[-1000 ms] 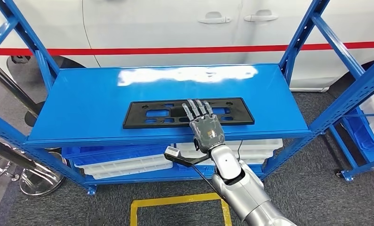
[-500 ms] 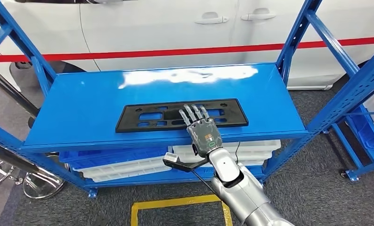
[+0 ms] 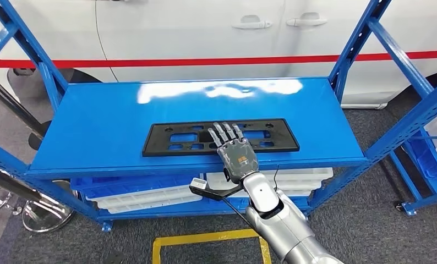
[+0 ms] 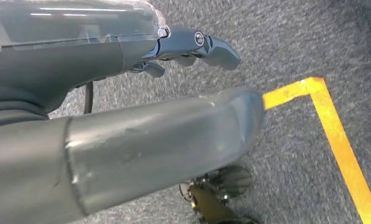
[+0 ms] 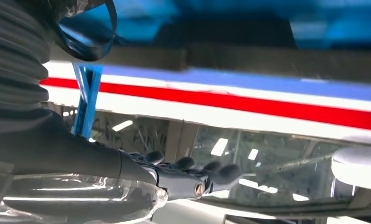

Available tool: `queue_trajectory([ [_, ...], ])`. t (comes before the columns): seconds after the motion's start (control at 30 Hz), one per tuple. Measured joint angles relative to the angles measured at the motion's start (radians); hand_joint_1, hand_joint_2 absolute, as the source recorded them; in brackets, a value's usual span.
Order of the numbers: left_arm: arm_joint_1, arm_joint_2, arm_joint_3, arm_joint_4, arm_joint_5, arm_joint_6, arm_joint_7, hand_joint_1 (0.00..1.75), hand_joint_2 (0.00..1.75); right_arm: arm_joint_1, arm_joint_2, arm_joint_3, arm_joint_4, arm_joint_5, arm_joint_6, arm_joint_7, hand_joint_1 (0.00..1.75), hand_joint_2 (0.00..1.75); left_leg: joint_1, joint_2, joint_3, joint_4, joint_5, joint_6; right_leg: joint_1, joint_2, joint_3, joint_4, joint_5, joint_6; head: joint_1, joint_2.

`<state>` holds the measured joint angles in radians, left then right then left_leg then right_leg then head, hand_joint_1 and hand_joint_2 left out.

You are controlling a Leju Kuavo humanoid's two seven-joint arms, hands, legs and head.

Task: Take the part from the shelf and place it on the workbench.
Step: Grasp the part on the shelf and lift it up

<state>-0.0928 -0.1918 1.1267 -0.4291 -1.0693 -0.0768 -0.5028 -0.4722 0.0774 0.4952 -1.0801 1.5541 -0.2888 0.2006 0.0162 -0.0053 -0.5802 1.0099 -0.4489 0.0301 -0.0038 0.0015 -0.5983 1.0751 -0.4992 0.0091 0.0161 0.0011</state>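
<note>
right hand point(image 3: 237, 155) held flat above the black part point(image 3: 220, 137), fingers apart, nothing gripped yet.

the part lies flat near the front edge of the blue shelf point(image 3: 106, 118), and the right arm reaches up from below with the palm down and the fingers spread over the part's middle cut-outs. this looks like the reach-and-grasp step; next the hand likely needs to close on the near rim or hook a cut-out before lifting. left hand point(image 4: 193, 46) hangs by the floor, fingers held open, holding nothing.
</note>
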Motion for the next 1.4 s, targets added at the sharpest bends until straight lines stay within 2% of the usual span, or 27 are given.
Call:
queue_trajectory([
  [0.03, -0.001, 0.000, 0.000, 0.000, 0.000, 0.000, 0.000, 0.00, 0.00, 0.000, 0.000, 0.000, 0.000, 0.000, 0.000, 0.000, 0.00, 1.75, 0.000, 0.001, 0.004, -0.002, -0.001, 0.006, -0.002, 0.000, -0.026, 0.053, -0.025, 0.004, 0.000, 0.000],
  [0.1, -0.002, 0.001, 0.000, 0.000, 0.000, 0.000, 0.000, 0.00, 0.00, 0.004, -0.001, 0.000, 0.001, 0.000, -0.001, 0.000, 0.00, 1.75, -0.001, 0.002, 0.009, -0.002, -0.007, 0.013, -0.003, 0.000, -0.105, 0.189, -0.076, 0.008, 0.000, 0.000],
  [0.13, -0.001, 0.001, 0.000, 0.000, 0.000, 0.000, 0.000, 0.00, 0.00, 0.006, -0.001, 0.000, 0.002, 0.000, -0.001, 0.000, 0.00, 1.75, -0.001, 0.002, 0.012, -0.002, -0.010, 0.013, -0.003, 0.000, -0.135, 0.232, -0.081, 0.009, 0.000, 0.000],
  [0.17, 0.000, 0.001, 0.000, 0.000, 0.000, 0.000, 0.000, 0.00, 0.00, 0.008, -0.002, 0.000, 0.002, 0.000, -0.001, 0.000, 0.00, 1.75, -0.001, 0.001, 0.017, -0.002, -0.014, 0.013, -0.003, 0.000, -0.148, 0.240, -0.065, 0.009, 0.000, 0.000],
  [0.2, 0.000, 0.001, 0.000, 0.000, 0.000, 0.000, 0.000, 0.00, 0.00, 0.009, -0.002, 0.000, 0.003, 0.000, -0.001, 0.000, 0.00, 1.75, -0.002, 0.000, 0.023, -0.002, -0.019, 0.011, -0.003, 0.000, -0.141, 0.209, -0.031, 0.008, 0.000, 0.000],
  [0.27, 0.000, 0.000, 0.000, 0.000, 0.000, 0.000, 0.000, 0.00, 0.00, 0.008, -0.002, 0.000, 0.003, 0.000, -0.001, 0.000, 0.00, 1.75, -0.003, -0.002, 0.039, -0.001, -0.031, 0.005, -0.002, 0.000, -0.082, 0.072, 0.049, 0.000, 0.000, 0.000],
  [0.33, -0.001, 0.000, 0.000, 0.000, 0.000, 0.000, 0.000, 0.00, 0.00, 0.007, -0.001, 0.000, 0.003, 0.000, -0.001, 0.000, 0.00, 1.75, -0.006, -0.002, 0.048, -0.001, -0.042, -0.005, 0.002, 0.000, -0.038, -0.026, 0.080, -0.009, 0.000, 0.000],
  [0.43, -0.002, 0.000, 0.000, 0.000, 0.000, 0.000, 0.000, 0.00, 0.00, 0.006, -0.001, 0.000, 0.002, 0.000, -0.001, 0.000, 0.00, 1.75, -0.006, -0.001, 0.053, -0.006, -0.050, -0.023, 0.004, 0.004, -0.028, -0.046, 0.072, -0.022, 0.000, 0.000],
  [0.5, -0.003, 0.000, 0.000, 0.000, 0.001, 0.000, 0.000, 0.00, 0.00, 0.005, -0.001, 0.000, 0.002, 0.000, -0.001, 0.000, 0.00, 1.75, -0.005, 0.000, 0.044, 0.025, -0.074, -0.034, -0.001, 0.004, -0.017, -0.054, 0.070, -0.033, 0.000, 0.000],
  [0.53, -0.003, 0.000, 0.000, 0.000, 0.002, 0.000, 0.000, 0.00, 0.00, 0.004, 0.000, 0.000, 0.001, 0.000, -0.001, 0.000, 0.00, 1.75, -0.004, 0.000, 0.023, 0.071, -0.097, -0.038, -0.003, 0.003, -0.012, -0.058, 0.068, -0.038, 0.000, 0.000],
  [0.6, -0.002, 0.000, 0.000, 0.000, 0.003, -0.001, 0.000, 0.00, 0.00, 0.005, 0.000, 0.000, 0.001, 0.000, -0.002, 0.000, 0.00, 1.75, -0.002, 0.001, -0.052, 0.208, -0.151, -0.046, -0.002, 0.001, -0.007, -0.058, 0.062, -0.045, 0.000, 0.000],
  [0.63, 0.000, 0.000, 0.000, 0.000, 0.004, 0.000, 0.000, 0.00, 0.00, 0.006, 0.000, 0.000, 0.002, 0.000, -0.002, 0.000, 0.00, 1.75, -0.002, 0.001, -0.088, 0.265, -0.163, -0.048, -0.001, 0.001, -0.005, -0.057, 0.059, -0.047, 0.000, 0.000],
  [0.67, 0.001, 0.000, 0.000, 0.000, 0.004, 0.000, 0.000, 0.00, 0.00, 0.008, 0.000, 0.000, 0.002, 0.000, -0.002, 0.000, 0.00, 1.75, -0.002, 0.001, -0.111, 0.288, -0.155, -0.049, -0.001, 0.002, -0.003, -0.056, 0.056, -0.047, 0.000, 0.000],
  [0.7, 0.002, 0.001, 0.000, 0.000, 0.004, 0.000, 0.000, 0.00, 0.00, 0.009, 0.000, 0.000, 0.003, 0.000, -0.002, 0.000, 0.00, 1.75, -0.002, 0.001, -0.111, 0.270, -0.126, -0.049, -0.001, 0.003, 0.001, -0.054, 0.052, -0.046, 0.000, 0.000],
  [0.77, 0.001, 0.001, 0.000, 0.000, 0.004, 0.000, 0.000, 0.00, 0.00, 0.009, 0.000, 0.000, 0.003, 0.000, -0.002, 0.000, 0.00, 1.75, -0.002, 0.001, -0.064, 0.138, -0.039, -0.042, -0.001, 0.004, 0.014, -0.052, 0.041, -0.042, 0.000, 0.000],
  [0.83, 0.000, 0.001, 0.000, 0.000, 0.004, 0.000, 0.000, 0.00, 0.00, 0.008, 0.000, 0.000, 0.003, 0.000, -0.004, 0.000, 0.00, 1.75, -0.006, 0.001, -0.016, 0.026, 0.006, -0.032, 0.003, 0.005, 0.020, -0.050, 0.034, -0.034, 0.000, 0.000],
  [0.93, 0.001, 0.001, 0.000, 0.000, 0.004, 0.000, 0.000, 0.00, 0.00, 0.009, 0.000, 0.000, 0.002, 0.000, -0.006, 0.000, 0.00, 1.75, -0.008, -0.001, -0.008, 0.003, 0.008, -0.018, 0.006, 0.005, 0.019, -0.053, 0.034, -0.020, 0.000, 0.000],
  [1.0, 0.001, 0.001, 0.000, 0.000, 0.004, 0.000, 0.000, 0.00, 0.00, 0.008, 0.000, 0.000, 0.001, 0.000, -0.007, 0.000, 0.00, 1.75, -0.003, 0.000, -0.001, -0.007, 0.013, -0.007, 0.007, 0.004, 0.013, -0.032, 0.017, -0.011, 0.000, 0.000],
  [1.03, 0.001, 0.001, 0.000, 0.000, 0.004, 0.000, 0.000, 0.00, 0.00, 0.007, 0.000, 0.000, 0.000, 0.000, -0.008, 0.000, 0.00, 1.75, 0.000, 0.001, 0.002, -0.012, 0.015, -0.001, 0.007, 0.004, -0.003, 0.003, -0.005, -0.006, 0.000, 0.000],
  [1.1, 0.000, 0.001, 0.000, 0.000, 0.004, 0.000, 0.000, 0.00, 0.00, 0.009, -0.001, 0.000, 0.000, 0.000, -0.009, 0.000, 0.00, 1.75, 0.000, 0.002, 0.002, -0.014, 0.015, 0.006, 0.002, 0.004, -0.066, 0.129, -0.065, -0.001, 0.000, 0.000],
  [1.13, 0.000, 0.001, 0.000, 0.000, 0.005, 0.000, -0.001, 0.00, 0.00, 0.013, -0.002, 0.000, 0.000, 0.000, -0.009, 0.000, 0.00, 1.75, -0.001, 0.003, 0.002, -0.013, 0.014, 0.007, 0.000, 0.004, -0.100, 0.192, -0.086, 0.002, 0.000, 0.000],
  [1.17, 0.001, 0.001, 0.000, 0.000, 0.006, -0.001, -0.003, 0.00, 0.00, 0.016, -0.003, 0.000, 0.000, 0.000, -0.009, 0.000, 0.00, 1.75, -0.001, 0.002, 0.002, -0.013, 0.012, 0.007, -0.003, 0.003, -0.121, 0.228, -0.089, 0.004, 0.000, 0.000],
  [1.2, 0.001, 0.001, 0.000, 0.000, 0.007, -0.003, -0.006, 0.00, 0.00, 0.019, -0.004, 0.000, 0.000, 0.000, -0.010, 0.000, 0.00, 1.75, -0.001, 0.002, 0.003, -0.013, 0.010, 0.007, -0.005, 0.003, -0.123, 0.223, -0.071, 0.004, 0.000, 0.000],
  [1.23, 0.001, 0.000, 0.000, 0.000, 0.009, -0.006, -0.010, 0.00, 0.00, 0.020, -0.004, 0.000, 0.000, 0.000, -0.010, 0.000, 0.00, 1.75, -0.001, 0.001, 0.006, -0.012, 0.008, 0.006, -0.007, 0.003, -0.102, 0.176, -0.036, 0.004, 0.000, 0.000],
  [1.3, 0.001, 0.000, 0.000, 0.000, 0.012, -0.011, -0.016, 0.00, 0.00, 0.020, -0.005, 0.000, -0.002, 0.000, -0.011, 0.000, 0.00, 1.75, -0.003, 0.000, 0.011, -0.008, 0.001, -0.002, -0.008, 0.000, -0.033, 0.033, 0.029, 0.000, 0.000, 0.000],
  [1.33, 0.001, -0.001, 0.000, -0.001, 0.012, -0.013, -0.018, 0.00, 0.00, 0.019, -0.005, -0.001, -0.004, 0.000, -0.012, 0.000, 0.00, 1.75, -0.004, 0.000, 0.011, -0.006, -0.003, -0.007, -0.006, -0.001, -0.009, -0.017, 0.043, -0.003, 0.000, 0.000],
  [1.4, 0.000, -0.001, -0.001, -0.001, 0.013, -0.013, -0.019, 0.00, 0.00, 0.019, -0.006, -0.001, -0.006, 0.000, -0.013, -0.001, 0.00, 1.75, -0.006, 0.000, 0.011, -0.005, -0.008, -0.019, -0.002, 0.000, 0.005, -0.050, 0.040, -0.010, 0.000, 0.000],
])
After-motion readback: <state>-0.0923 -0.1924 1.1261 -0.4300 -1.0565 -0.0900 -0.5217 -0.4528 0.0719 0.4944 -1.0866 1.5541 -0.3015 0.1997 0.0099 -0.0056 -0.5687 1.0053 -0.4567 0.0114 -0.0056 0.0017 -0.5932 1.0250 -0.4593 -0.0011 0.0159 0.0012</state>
